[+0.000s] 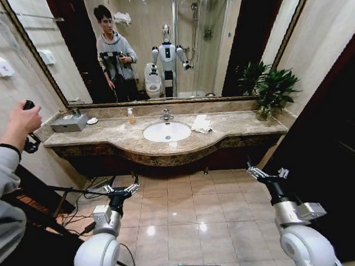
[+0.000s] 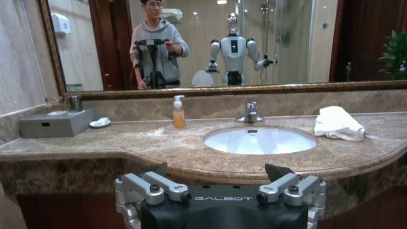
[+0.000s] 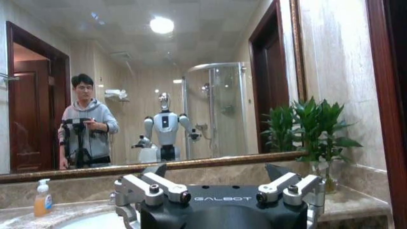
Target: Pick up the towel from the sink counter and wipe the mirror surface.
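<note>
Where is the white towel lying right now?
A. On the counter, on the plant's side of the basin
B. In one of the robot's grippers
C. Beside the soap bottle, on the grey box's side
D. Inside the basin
A: the white towel lies crumpled on the sink counter between the basin and the potted plant, while the left gripper and right gripper hang open and empty well short of the counter.

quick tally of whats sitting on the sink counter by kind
towel: 1
soap bottle: 1
grey box: 1
soap dish: 1
potted plant: 1
total: 5, all on the sink counter
</note>
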Motion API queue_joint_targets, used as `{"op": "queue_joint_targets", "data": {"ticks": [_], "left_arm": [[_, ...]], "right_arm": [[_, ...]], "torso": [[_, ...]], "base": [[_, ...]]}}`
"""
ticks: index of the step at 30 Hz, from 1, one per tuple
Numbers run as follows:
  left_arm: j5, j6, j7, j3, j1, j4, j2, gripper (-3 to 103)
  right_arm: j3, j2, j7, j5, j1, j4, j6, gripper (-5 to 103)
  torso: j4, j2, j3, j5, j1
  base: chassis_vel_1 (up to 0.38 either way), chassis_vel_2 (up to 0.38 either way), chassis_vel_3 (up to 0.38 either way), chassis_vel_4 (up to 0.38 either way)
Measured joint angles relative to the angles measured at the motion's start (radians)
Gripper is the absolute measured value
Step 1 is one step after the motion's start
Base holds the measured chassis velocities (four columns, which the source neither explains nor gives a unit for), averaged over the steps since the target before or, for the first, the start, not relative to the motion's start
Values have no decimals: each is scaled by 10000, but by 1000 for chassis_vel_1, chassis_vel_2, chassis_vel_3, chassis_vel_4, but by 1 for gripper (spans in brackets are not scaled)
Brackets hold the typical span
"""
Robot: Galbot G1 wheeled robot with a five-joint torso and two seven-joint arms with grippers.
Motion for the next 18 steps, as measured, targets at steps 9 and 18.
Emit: {"op": "queue_joint_targets", "data": {"ticks": [9, 18], "left_arm": [[0, 0, 0, 0, 0, 0, 0, 100], [0, 0, 0, 0, 0, 0, 0, 100]], "right_arm": [[22, -1, -8, 3, -57, 72, 10, 100], [61, 26, -16, 5, -125, 157, 40, 100]], "torso": [[0, 0, 0, 0, 0], [0, 0, 0, 0, 0]], "base": [[0, 0, 0, 0], [0, 0, 0, 0]]}}
